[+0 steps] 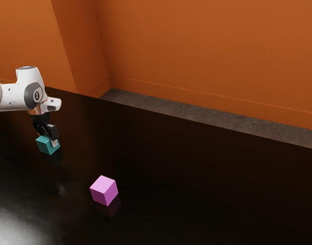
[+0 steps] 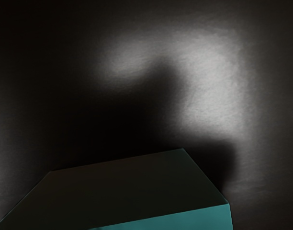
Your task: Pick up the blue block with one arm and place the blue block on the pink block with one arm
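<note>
Blue block [image 1: 47, 147] sits directly under the hand [image 1: 48, 138], clamped between its two fingers

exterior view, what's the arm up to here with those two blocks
A single robot arm has its gripper right down on the blue block, at the exterior view's left. Whether it has a grip on the block, or has lifted it off the dark table, cannot be told. The pink block sits alone, nearer the camera and to the exterior view's right of the blue one, well apart from it. Nothing is stacked yet.
</note>
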Motion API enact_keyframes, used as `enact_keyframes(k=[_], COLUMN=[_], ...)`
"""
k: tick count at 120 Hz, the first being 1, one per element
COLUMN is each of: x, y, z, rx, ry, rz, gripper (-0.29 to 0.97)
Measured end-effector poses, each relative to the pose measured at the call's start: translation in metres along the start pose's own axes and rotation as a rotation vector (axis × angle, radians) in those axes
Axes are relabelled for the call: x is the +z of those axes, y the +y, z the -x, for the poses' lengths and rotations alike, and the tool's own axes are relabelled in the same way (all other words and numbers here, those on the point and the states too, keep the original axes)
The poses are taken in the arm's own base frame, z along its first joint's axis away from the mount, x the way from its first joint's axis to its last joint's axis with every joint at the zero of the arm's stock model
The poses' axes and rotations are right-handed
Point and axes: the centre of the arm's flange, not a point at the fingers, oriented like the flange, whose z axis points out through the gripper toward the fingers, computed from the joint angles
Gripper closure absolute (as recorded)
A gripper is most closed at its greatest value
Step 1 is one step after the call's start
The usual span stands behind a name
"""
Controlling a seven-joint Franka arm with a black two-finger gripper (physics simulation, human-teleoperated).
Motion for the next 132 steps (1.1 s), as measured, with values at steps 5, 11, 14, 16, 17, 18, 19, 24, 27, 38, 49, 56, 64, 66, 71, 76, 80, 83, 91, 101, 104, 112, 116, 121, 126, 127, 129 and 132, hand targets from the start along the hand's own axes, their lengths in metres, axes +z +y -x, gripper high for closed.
enact_keyframes(k=[5,11,14,16,17,18,19,24,27,38,49,56,64,66,71,76,80,83,91,101,104,112,116,121,126,127,129,132], x=[0.000,0.000,0.000,0.000,0.000,0.000,0.000,0.000,0.000,0.000,0.001,0.000,0.001,0.001,0.001,0.001,0.001,0.001,0.000,0.000,-0.001,-0.004,-0.007,-0.013,-0.021,-0.023,-0.028,-0.033], y=[0.000,-0.001,-0.001,-0.001,-0.001,-0.001,-0.001,-0.001,-0.001,-0.001,0.000,0.000,0.000,0.000,0.000,0.000,0.000,0.000,0.000,0.000,0.000,0.000,0.000,0.000,0.001,0.002,0.004,0.006], z=[0.000,0.000,0.001,0.001,0.001,0.001,0.000,0.000,0.001,0.000,0.000,0.000,0.000,0.000,0.000,0.000,0.000,0.000,0.000,0.000,0.000,0.000,0.000,0.001,0.002,0.003,0.004,0.007], rx=[0.000,0.000,0.001,0.001,0.001,0.001,0.001,0.002,0.002,0.003,0.005,0.006,0.007,0.007,0.007,0.008,0.008,0.008,0.008,0.008,0.008,0.009,0.009,0.009,0.009,0.009,0.010,0.010], ry=[0.000,0.000,0.001,0.001,0.001,0.001,0.001,0.001,0.001,0.002,0.002,0.002,0.002,0.002,0.002,0.002,0.002,0.002,0.002,0.003,0.003,0.006,0.008,0.012,0.017,0.017,0.017,0.018], rz=[0.000,0.000,0.001,0.001,0.001,0.001,0.001,0.001,0.001,0.001,0.001,0.001,0.001,0.001,0.001,0.001,0.001,0.000,-0.001,-0.001,-0.002,-0.005,-0.007,-0.011,-0.017,-0.017,-0.018,-0.019], gripper=[0.00,0.00,0.00,0.00,0.00,0.00,0.00,0.00,0.00,0.03,0.10,0.13,0.17,0.18,0.20,0.22,0.23,0.24,0.25,0.24,0.25,0.25,0.25,0.25,0.25,0.25,0.26,0.26])
